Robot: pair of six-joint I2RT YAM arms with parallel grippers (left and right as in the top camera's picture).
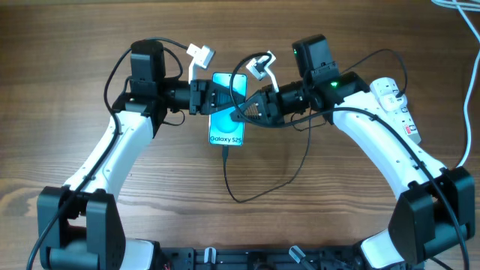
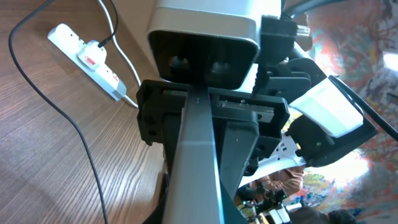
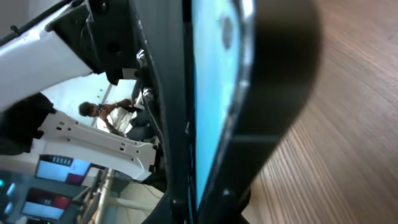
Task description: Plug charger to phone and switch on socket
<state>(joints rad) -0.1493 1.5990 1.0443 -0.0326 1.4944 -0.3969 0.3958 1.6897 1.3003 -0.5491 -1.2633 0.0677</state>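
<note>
2 phone (image 1: 227,127) edges pinched: left end effector (image 1: 212,98), right end effector (image 1: 245,110).

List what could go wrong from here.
1. The left claw and the right claw both grip the phone. Any twist or pull between them could strain it or make it slip.
2. The charger cable hangs from the phone's lower edge and loops toward the right arm. A reach for the socket could snag it and tug the connector loose.
</note>
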